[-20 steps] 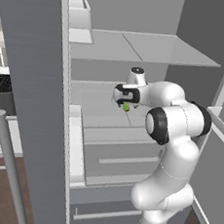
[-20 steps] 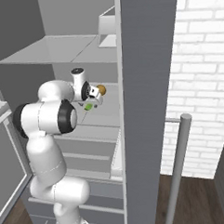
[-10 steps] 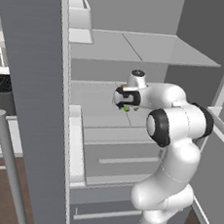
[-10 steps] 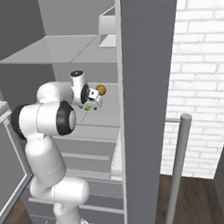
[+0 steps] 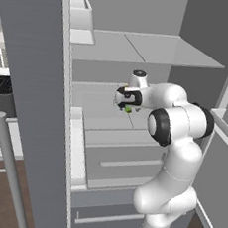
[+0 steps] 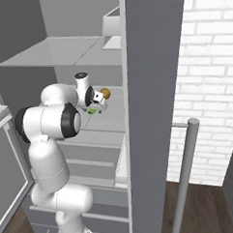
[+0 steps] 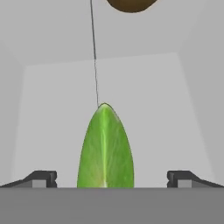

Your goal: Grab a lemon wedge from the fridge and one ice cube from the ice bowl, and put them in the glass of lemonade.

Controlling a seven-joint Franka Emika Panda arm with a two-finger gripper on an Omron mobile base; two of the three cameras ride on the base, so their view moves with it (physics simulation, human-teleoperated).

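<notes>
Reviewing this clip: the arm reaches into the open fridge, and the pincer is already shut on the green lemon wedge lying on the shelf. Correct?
Not quite. The pincer is open; in the hand view its tips stand wide apart on either side of the lemon wedge. The rest holds.

The grey middle shelf [image 7: 52,109] inside the fridge [image 5: 37,53] carries a green lemon wedge [image 7: 105,148], lying pointed end toward the back wall. A round brown object [image 7: 131,4] sits farther back on the same shelf, well apart from the wedge. The inside of the fridge door holds a pale open box [image 5: 79,10].
</notes>
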